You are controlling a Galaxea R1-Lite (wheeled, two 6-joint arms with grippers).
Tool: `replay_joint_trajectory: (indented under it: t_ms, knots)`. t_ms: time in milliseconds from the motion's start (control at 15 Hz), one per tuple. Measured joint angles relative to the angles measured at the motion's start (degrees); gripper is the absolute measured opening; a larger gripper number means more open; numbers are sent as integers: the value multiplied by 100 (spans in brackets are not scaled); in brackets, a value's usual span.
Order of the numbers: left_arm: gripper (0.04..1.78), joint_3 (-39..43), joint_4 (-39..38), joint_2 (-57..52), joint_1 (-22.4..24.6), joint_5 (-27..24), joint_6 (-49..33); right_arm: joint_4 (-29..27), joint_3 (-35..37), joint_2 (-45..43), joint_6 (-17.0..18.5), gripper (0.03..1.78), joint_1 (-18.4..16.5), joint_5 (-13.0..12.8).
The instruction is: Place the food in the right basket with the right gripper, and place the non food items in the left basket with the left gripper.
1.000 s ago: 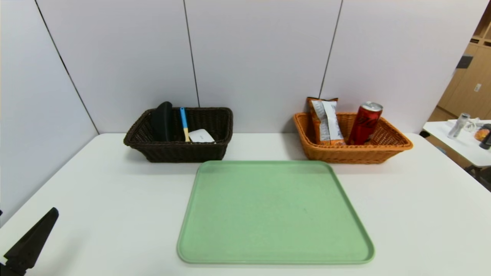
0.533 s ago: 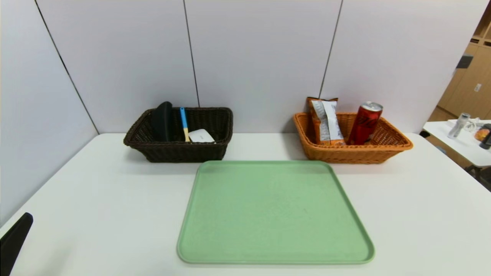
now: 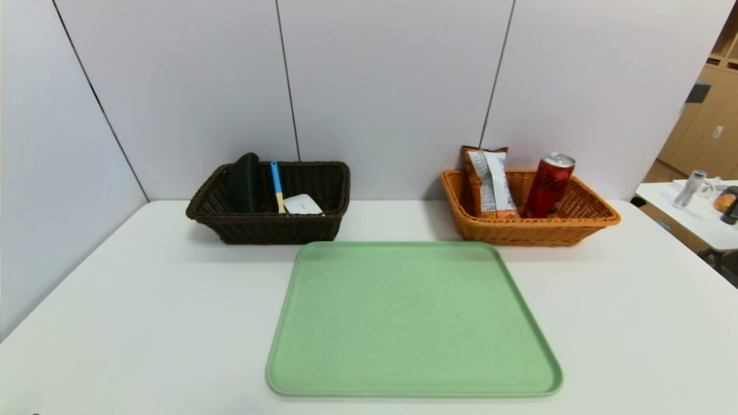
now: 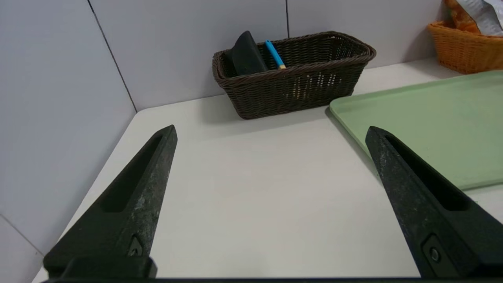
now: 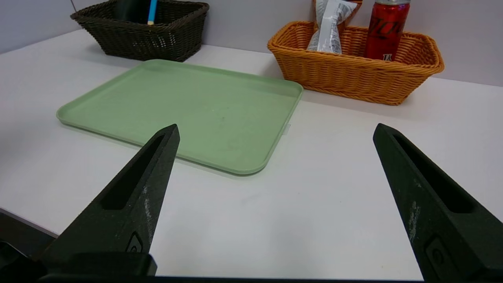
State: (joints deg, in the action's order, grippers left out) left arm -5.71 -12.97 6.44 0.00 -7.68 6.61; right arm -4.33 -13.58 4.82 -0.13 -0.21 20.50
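My left gripper and right gripper hang spread and empty above the white table, the green tray beyond, then the dark brown basket holding black case, spoon and white case, and the orange basket holding snack bag and red can, its black logo unreadable.

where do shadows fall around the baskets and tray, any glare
Head view: soft shadows sit on the table in front of the dark brown basket and orange basket; green tray evenly lit, no glare. Left wrist view: a soft shadow falls before the brown basket. Right wrist view: a thin shadow lines the tray's near edge.
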Motion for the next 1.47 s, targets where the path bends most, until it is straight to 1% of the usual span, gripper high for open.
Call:
replay_joint_trajectory:
  t_ms: [67, 133, 333, 400, 600, 867, 1000, 1067, 1200, 1267, 1333, 1400, 1467]
  knots:
    - [169, -107, 339, -215, 0, -2, 135, -2, 0, -41, -28, 170, 2, 2]
    - [169, -187, 521, -369, 0, -2, 328, -2, 0, -90, -88, 170, 2, 2]
    - [169, -129, 564, -580, -2, -4, 516, -13, 24, -313, -239, 170, 2, -20]
    - [169, -16, 553, -611, -2, 7, 522, -27, 105, -377, -247, 170, 2, -100]
    - [169, 315, 525, -644, -5, 30, 522, -10, 295, -461, -341, 170, 2, -450]
    - [169, 552, 658, -655, -10, 115, 489, 108, 885, -486, -380, 170, 2, -1048]
    - [169, 568, 942, -655, -5, 380, 452, 76, 1003, -489, -402, 170, 2, -1392]
    - [169, 568, 1091, -655, -5, 501, 444, 69, 1023, -489, -400, 170, 2, -1524]
    - [169, 571, 1321, -655, -5, 532, 444, 95, 1124, -489, -532, 170, 2, -1840]
    - [169, 571, 1341, -653, -7, 534, 430, 139, 1191, -489, -684, 170, 2, -1914]
    - [169, 571, 1346, -653, -7, 527, 336, 141, 1215, -489, -840, 170, 2, -1886]
    - [169, 571, 1346, -653, -5, 529, 146, 72, 1221, -489, -868, 170, 2, -1860]
    - [169, 571, 1335, -655, -7, 545, -74, 4, 1218, -486, -800, 170, 5, -1827]
